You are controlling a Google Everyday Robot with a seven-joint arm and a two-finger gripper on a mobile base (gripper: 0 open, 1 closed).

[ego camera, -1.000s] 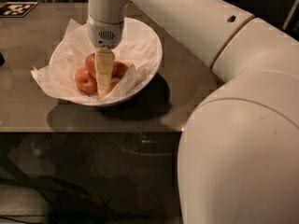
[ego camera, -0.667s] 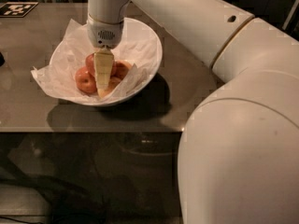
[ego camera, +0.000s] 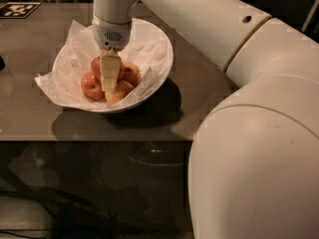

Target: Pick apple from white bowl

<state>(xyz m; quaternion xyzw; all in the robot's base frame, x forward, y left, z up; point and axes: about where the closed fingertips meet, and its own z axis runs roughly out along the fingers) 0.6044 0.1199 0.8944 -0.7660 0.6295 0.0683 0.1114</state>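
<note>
A dark grey-brown table (ego camera: 45, 118) fills the upper half of the camera view, and its front edge is seen running across the middle. Below this edge only a dark area is seen, and its content cannot be made out.

The right side of the view is taken up by the large white robot arm (ego camera: 259, 133), which is stretched from the lower right up and across to the top centre, where its wrist is turned downward.

The white bowl (ego camera: 167, 59) is placed on the table under the wrist. It is lined with crinkled white paper (ego camera: 55, 81), and the corners of the paper are spread over the rim toward the left edge of the view.

The gripper (ego camera: 109, 83) is lowered into the bowl, pointed straight down among the fruit. Whether it is open or closed, and whether anything is held by it, cannot be told from this angle.

The apple (ego camera: 96, 66), deep red, is lying in the middle of the bowl and is partly hidden behind the gripper. A smaller red apple (ego camera: 91, 85) is lying just beside it, nearer to the front left. An orange-red apple (ego camera: 132, 74) is seen on the other side of the gripper, and a pale yellow-pink apple (ego camera: 119, 91) is lying at the front, below the gripper tip.

A black-and-white marker tag (ego camera: 17, 9) is laid flat on the far left corner of the table, well apart from the bowl.
</note>
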